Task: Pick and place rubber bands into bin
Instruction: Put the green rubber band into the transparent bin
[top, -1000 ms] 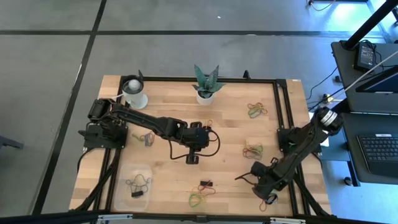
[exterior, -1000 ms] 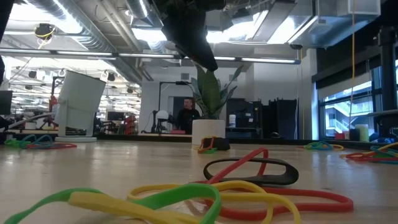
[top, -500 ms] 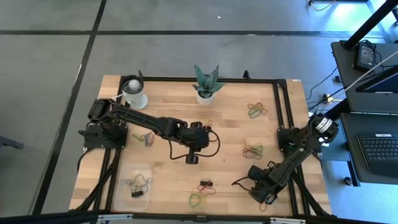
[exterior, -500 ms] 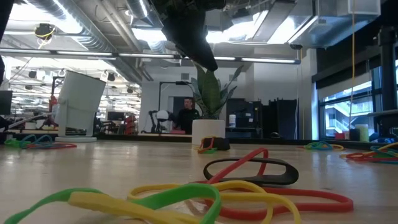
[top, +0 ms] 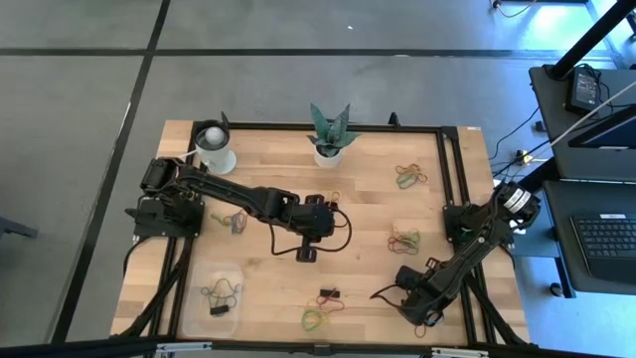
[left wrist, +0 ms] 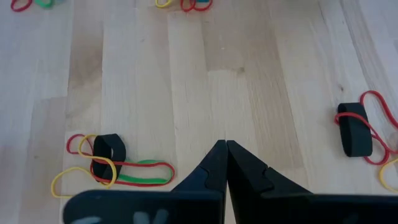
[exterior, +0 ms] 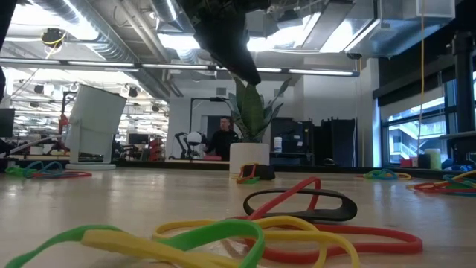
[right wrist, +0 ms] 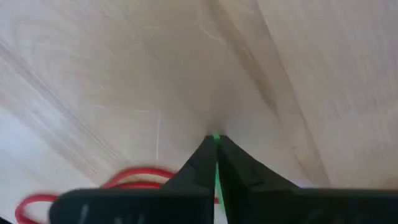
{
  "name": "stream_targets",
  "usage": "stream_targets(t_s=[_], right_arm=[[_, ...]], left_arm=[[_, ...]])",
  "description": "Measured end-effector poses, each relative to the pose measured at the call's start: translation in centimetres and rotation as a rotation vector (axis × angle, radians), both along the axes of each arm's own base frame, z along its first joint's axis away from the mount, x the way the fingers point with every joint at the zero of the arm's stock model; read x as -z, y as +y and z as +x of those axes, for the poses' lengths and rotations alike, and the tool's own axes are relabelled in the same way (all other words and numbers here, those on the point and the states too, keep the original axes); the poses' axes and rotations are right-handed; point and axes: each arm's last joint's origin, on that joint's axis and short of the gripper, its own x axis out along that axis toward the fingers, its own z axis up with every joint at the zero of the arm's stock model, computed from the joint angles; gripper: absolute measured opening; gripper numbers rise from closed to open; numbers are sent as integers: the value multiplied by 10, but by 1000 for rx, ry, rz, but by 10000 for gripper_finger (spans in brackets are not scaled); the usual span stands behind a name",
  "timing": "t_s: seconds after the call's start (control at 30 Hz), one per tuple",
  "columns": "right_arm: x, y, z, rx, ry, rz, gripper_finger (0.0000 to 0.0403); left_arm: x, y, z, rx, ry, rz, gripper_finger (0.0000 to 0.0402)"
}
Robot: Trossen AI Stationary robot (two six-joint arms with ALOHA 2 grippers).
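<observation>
My right gripper (top: 378,293) is low over the wood near the table's front right and is shut on a green rubber band (right wrist: 215,139). A red band (right wrist: 134,177) lies just beside it. My left gripper (top: 307,255) hangs shut over the table's middle with nothing in it (left wrist: 225,144). Loose rubber bands lie in clusters on the table (top: 404,240) (top: 409,176) (top: 318,318) (top: 236,223). The clear bin (top: 217,296) stands at the near left and holds a few bands. My right gripper pinches a green rubber band between its two fingers; a thin green strip (right wrist: 215,177) runs back along the seam between them and peeps out at their tips. The fingers slant down toward the wood. I cannot tell whether the band is clear of the table.
A white cup (top: 215,149) and a potted plant (top: 329,134) stand along the far edge. A small black clip-like block (top: 328,295) lies near the front, by the yellow-green bands. Black frame rails (top: 447,179) border the table.
My right gripper has shifted a little toward the table's near edge and to the left, staying low over the wood. The left arm has kept still.
</observation>
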Motion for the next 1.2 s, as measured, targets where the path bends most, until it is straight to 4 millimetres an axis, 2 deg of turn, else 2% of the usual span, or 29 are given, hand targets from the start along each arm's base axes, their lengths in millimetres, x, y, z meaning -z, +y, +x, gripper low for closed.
stream_targets(t_s=[0.1, 0.23, 0.4, 0.53, 0.8, 1.0, 1.2], right_arm=[[-10, -8, -6, 23, -20, -57, 15], [-33, -15, -9, 73, -105, -68, 4], [-63, -29, -15, 125, -262, -83, 8], [-90, -41, -20, 152, -468, -91, 3], [-139, -69, -27, 201, -966, -196, 2], [-176, -78, -8, 7, -1257, -316, 2], [-215, -83, 17, -195, -1501, -477, 2]], left_arm=[[0, 0, 1, -1, -9, 0, 3], [-4, 0, 5, -18, -63, 12, 4], [-13, -1, 14, -24, -203, -8, 15], [-25, -3, 23, -24, -350, -39, 51], [-45, -2, 33, -59, -585, -121, 169], [-64, -3, 38, -75, -781, -192, 235], [-71, -3, 38, -86, -847, -229, 251]])
